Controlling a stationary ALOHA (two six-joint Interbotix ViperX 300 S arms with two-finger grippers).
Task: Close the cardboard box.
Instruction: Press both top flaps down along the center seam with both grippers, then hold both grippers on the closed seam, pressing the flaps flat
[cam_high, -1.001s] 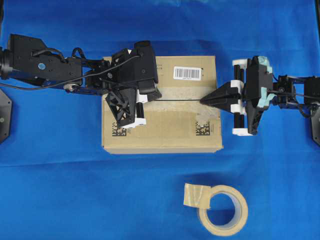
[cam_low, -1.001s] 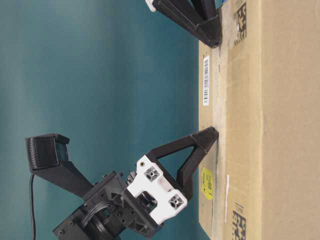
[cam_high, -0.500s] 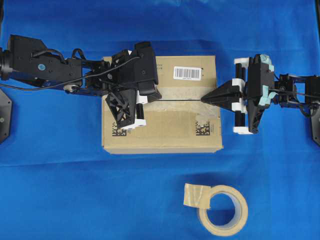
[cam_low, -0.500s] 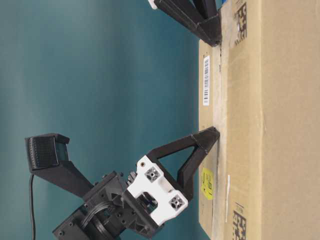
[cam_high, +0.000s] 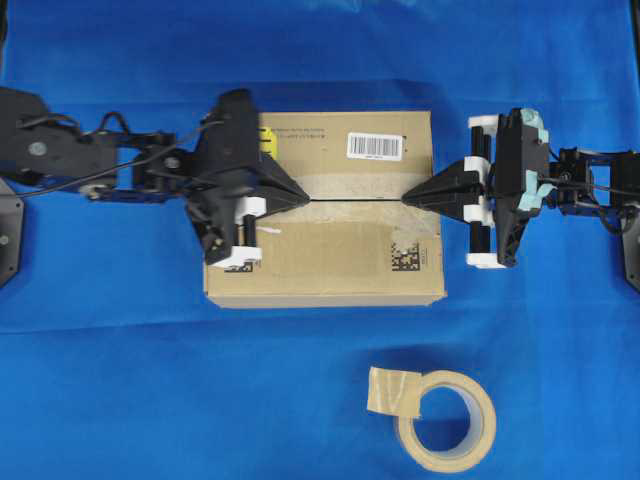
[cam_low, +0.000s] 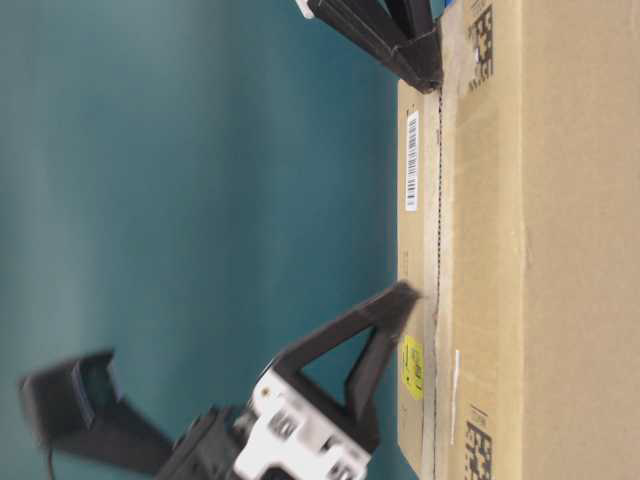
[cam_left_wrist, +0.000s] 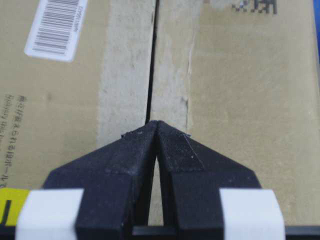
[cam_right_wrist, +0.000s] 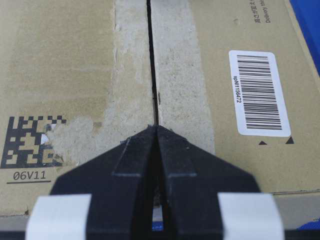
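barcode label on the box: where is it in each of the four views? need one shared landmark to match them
Overhead: barcode label on the far flap of the cardboard box, right of centre.
Table-level: a narrow vertical strip on the box's top face, upper middle.
Left wrist: top-left corner, cut by the frame edge.
Right wrist: right side, whole label showing.
Shared landmark: the centre seam between the flaps; the label sits beside it in every view.

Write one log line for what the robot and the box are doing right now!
box: flaps down, seam closed | left gripper: shut, tip at seam | right gripper: shut, tip at seam | tape roll: on cloth, untouched
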